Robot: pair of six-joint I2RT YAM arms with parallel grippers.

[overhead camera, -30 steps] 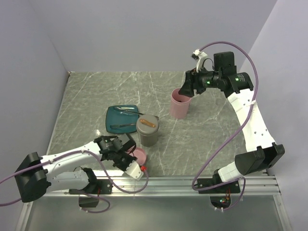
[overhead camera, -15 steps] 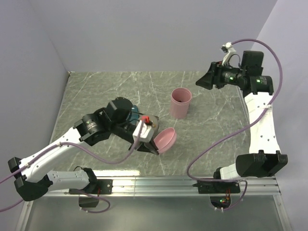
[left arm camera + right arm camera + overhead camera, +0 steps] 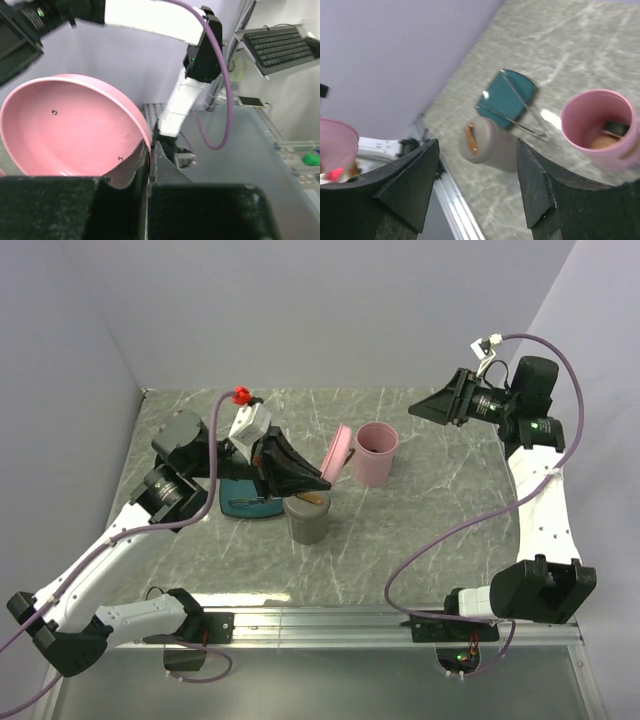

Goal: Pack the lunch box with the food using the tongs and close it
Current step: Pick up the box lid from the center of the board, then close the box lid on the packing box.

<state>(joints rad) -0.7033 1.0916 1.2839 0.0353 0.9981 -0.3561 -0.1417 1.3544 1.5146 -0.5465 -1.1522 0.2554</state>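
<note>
L arm is up over the middle of the table (image 3: 420, 510). L gripper (image 3: 318, 480) is clamped shut on the rim of the pink lid (image 3: 338, 452). In the wrist view its fingers (image 3: 131, 167) pinch the lid's edge, hollow side facing the cam. The lid hangs in the air, tipped up nearly on edge, just left of the pink lunch box (image 3: 375, 453). Can't tell from overhead whether lid and box rim touch.

The lunch box stands upright and uncovered toward the back of the table, right of centre. Food sits inside it: a beige-brown piece (image 3: 602, 143) at the bottom w/ a dark piece (image 3: 616, 127) next to it. The shot is blurry, so that's about all I can make out in there.

R arm is raised on the right side. R gripper (image 3: 425, 408) has its jaws spread wide w/ nothing btwn them, well apart from the box and pointing toward the table's middle.

The tongs (image 3: 255, 502) lie flat on the teal plate (image 3: 505, 95), one end sticking past the plate's edge onto the table. Neither gripper is on them. A grey tub (image 3: 307, 523) w/ a brown strip on its top stands just beside the plate, in front of the lunch box and below the L gripper.
</note>
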